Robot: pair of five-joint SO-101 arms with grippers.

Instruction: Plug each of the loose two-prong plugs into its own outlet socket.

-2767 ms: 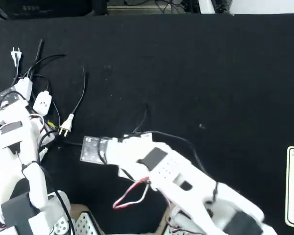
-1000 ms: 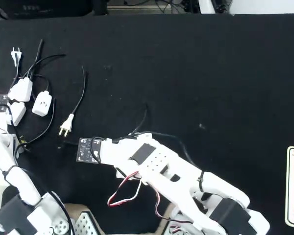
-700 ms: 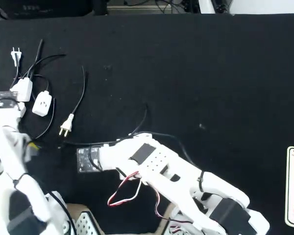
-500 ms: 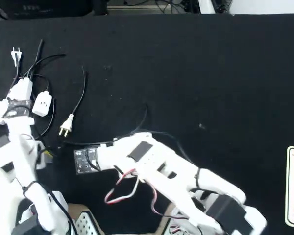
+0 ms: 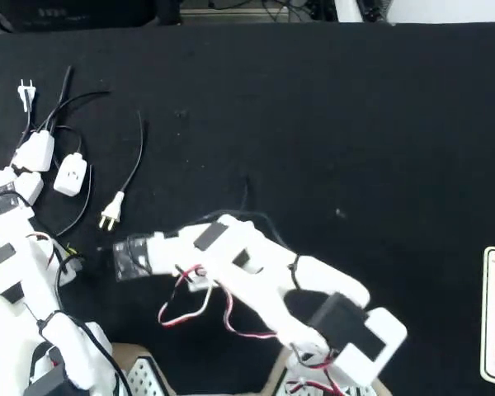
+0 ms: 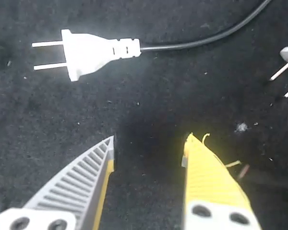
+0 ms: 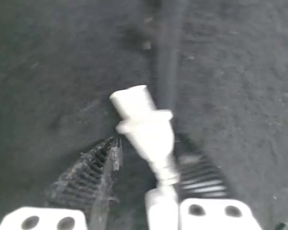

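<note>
The left gripper (image 6: pixel 149 141) hangs over the near-left part of the black table (image 5: pixel 355 124). Its grey and yellow fingers (image 6: pixel 209 182) are spread apart with nothing between them. Just beyond the fingertips a loose white plug (image 6: pixel 89 48) lies flat on the cloth with both prongs bare, and its black cable (image 6: pixel 201 40) trails away from it. In the high view this plug lies left of centre, and its cable runs toward the far side.

The right arm extends from the near edge toward the left, and the right gripper (image 7: pixel 149 146) sits just near and right of the loose plug. It is open around a plug (image 7: pixel 144 127), a white body standing between its ribbed fingers, though the wrist view is blurred. A second cable (image 5: pixel 246 191) lies on the table to the far right of this gripper.

Two white sockets (image 5: pixel 70 175) sit close together at the left edge among black leads. A far plug (image 5: pixel 25 92) lies beyond them, apart from the sockets, its prongs pointing to the far side
</note>
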